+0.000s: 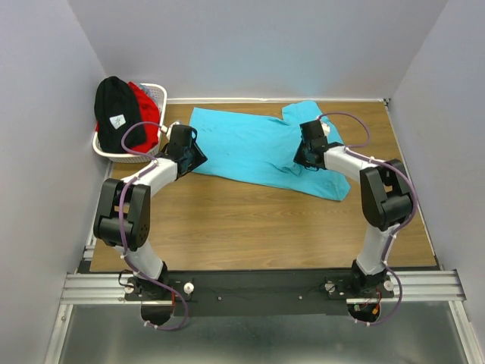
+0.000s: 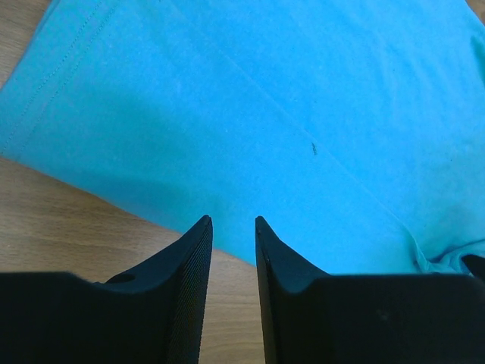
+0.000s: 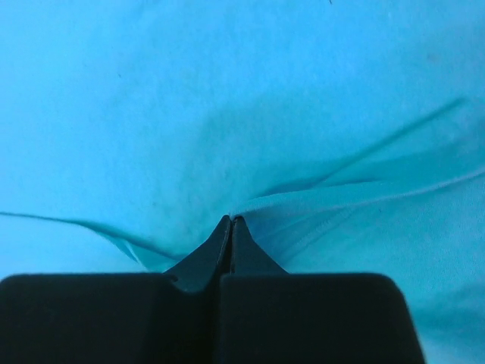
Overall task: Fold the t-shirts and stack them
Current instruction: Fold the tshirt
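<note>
- Turquoise t-shirt (image 1: 250, 148) lies spread across the far middle of the wooden table (image 1: 250, 220), seen from above; black t-shirt (image 1: 112, 102) and red t-shirt (image 1: 145, 108) are heaped in the white basket (image 1: 161, 89) in the far-left corner.
- Same view: left gripper (image 1: 189, 155) sits at the shirt's left edge, right gripper (image 1: 305, 158) down on its right part.
- Left wrist: fingers (image 2: 189, 265) narrowly apart, nothing between them, tips over the hem where cloth meets wood.
- Right wrist: fingers (image 3: 216, 254) pressed together, pinching a raised fold of the turquoise t-shirt.
</note>
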